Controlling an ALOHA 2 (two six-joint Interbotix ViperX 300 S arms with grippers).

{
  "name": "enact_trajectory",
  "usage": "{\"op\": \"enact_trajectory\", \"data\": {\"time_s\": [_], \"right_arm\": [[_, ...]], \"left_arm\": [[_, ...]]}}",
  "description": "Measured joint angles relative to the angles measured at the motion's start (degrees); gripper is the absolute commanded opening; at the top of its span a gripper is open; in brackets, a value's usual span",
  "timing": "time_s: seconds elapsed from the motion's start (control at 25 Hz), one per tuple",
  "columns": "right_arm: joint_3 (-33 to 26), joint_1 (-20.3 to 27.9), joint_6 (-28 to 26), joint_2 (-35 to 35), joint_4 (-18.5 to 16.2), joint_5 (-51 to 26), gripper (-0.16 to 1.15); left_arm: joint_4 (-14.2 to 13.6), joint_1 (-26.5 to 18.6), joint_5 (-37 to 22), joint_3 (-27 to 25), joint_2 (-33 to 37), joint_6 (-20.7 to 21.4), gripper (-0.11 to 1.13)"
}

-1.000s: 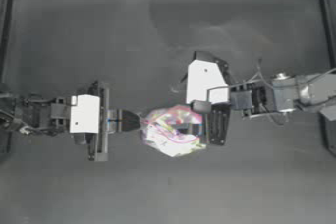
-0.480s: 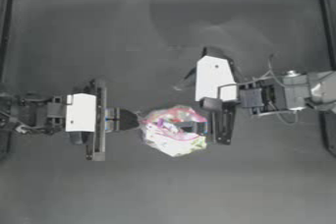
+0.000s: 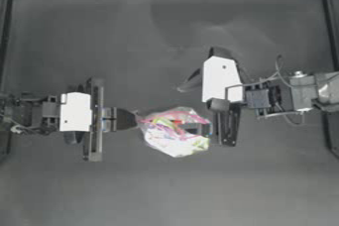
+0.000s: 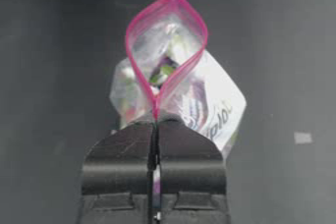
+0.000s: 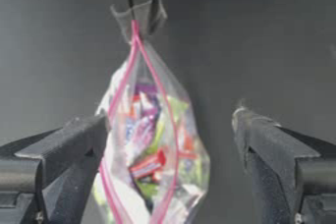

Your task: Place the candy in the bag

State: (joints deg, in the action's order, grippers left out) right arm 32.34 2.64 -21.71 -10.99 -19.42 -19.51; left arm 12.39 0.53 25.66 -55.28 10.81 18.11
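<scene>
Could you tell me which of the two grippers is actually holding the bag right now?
The left gripper: its jaws are shut on the pink seal strip at one end of the bag. The right gripper has its jaws spread wide open, with the bag between them.

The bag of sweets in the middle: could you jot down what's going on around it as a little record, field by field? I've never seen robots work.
bag: clear plastic bag with pink seal strip, mouth open, coloured sweets inside
left gripper: shut on the bag's seal strip at one end
right gripper: open, at the bag's other end, one jaw against the bag
loose candy: not visible outside the bag
surface: dark table
</scene>
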Motion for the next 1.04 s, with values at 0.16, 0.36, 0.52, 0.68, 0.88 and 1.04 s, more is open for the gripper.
{"op": "enact_trajectory", "data": {"time_s": [0.16, 0.36, 0.52, 0.68, 0.88, 1.04], "right_arm": [[0.0, -0.18, 0.09, 0.0, 0.0, 0.0, 1.01], [0.53, -0.18, -0.09, -0.09, 0.0, 0.35, 1.01], [0.7, -0.18, -0.09, -0.09, 0.09, 0.79, 1.01], [0.7, -0.26, -0.09, 0.0, 0.09, 0.88, 1.01], [0.7, -0.44, -0.09, 0.0, 0.09, 0.88, 1.01], [0.7, -0.53, -0.09, -0.09, 0.09, 0.88, 1.01]], "left_arm": [[-0.09, 0.0, 0.0, 0.0, 0.18, 0.0, 0.12], [0.09, 0.0, 0.0, -0.09, 0.62, -0.18, 0.21], [0.09, 0.09, 0.0, -0.09, 0.62, -0.18, 0.49], [0.09, 0.18, 0.0, 0.0, 0.62, -0.18, 0.86], [0.09, 0.18, 0.09, -0.09, 0.62, -0.26, 1.04], [0.09, 0.09, 0.0, 0.0, 0.62, -0.26, 1.01]]}}
